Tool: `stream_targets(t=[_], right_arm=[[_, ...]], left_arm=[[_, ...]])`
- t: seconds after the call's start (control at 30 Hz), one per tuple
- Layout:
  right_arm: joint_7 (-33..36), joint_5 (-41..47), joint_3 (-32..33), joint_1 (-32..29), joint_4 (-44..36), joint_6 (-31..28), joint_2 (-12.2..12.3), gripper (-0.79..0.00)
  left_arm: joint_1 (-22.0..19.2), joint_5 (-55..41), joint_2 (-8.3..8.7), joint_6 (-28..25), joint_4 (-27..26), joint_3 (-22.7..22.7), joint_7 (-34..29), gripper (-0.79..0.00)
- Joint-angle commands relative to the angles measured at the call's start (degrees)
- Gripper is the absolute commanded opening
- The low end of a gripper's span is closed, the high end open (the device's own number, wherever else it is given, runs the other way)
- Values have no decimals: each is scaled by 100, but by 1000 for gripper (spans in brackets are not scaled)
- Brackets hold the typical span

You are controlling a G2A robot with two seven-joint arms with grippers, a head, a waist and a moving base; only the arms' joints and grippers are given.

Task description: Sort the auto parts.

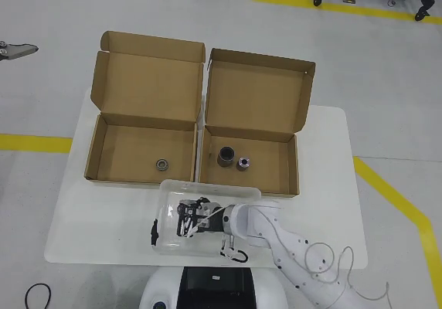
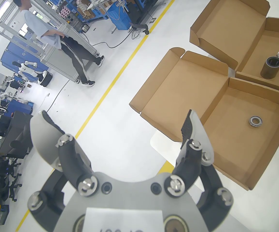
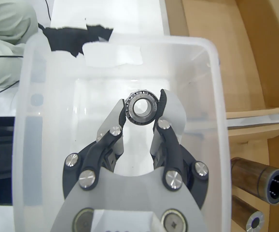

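Right wrist view, frame centre: right jaws grip a bearing [image 3: 141, 108] inside the clear tub [image 3: 213, 49], likely bound for the box [image 1: 120, 154] holding its twin [image 1: 161, 164]; left jaws gape empty.

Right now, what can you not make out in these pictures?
Top view: the right gripper covers the floor of the clear bin; other parts there cannot be told.
Right wrist view: whether the bearing is lifted off the bin floor is unclear.
Right wrist view: the silver-capped part is cut off by the picture's edge.
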Motion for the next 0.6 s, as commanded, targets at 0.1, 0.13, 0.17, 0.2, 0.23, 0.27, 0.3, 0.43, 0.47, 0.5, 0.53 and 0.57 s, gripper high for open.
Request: stream_targets(t=[0.1,0.13,0.17,0.2,0.23,0.27,0.3,0.43,0.47,0.5,0.53,0.57], right_arm=[[-231,64,188,-119,-427,6,73,-785],[-283,116,207,-135,-523,9,80,-785],[-325,173,226,-140,-601,7,86,-785],[-359,229,243,-137,-680,15,90,-785],[-412,289,250,-120,-767,4,91,-785],[-483,365,265,-99,-839,2,92,-785],[-555,447,281,-73,-898,-4,91,-785],[-734,755,341,85,-1119,34,80,-785],[-761,826,349,134,-1160,35,76,-785],[-777,888,358,183,-1205,51,71,-785],[-798,959,368,227,-1253,82,66,-785],[-813,1035,376,269,-1294,104,60,-785]], left_arm=[[0,0,0,0,0,0,0,0],[0,0,0,0,0,0,0,0],[0,0,0,0,0,0,0,0],[0,0,0,0,0,0,0,0],[0,0,0,0,0,0,0,0],[0,0,0,0,0,0,0,0],[0,0,0,0,0,0,0,0],[0,0,0,0,0,0,0,0],[0,0,0,0,0,0,0,0],[0,0,0,0,0,0,0,0],[0,0,0,0,0,0,0,0],[0,0,0,0,0,0,0,0]])
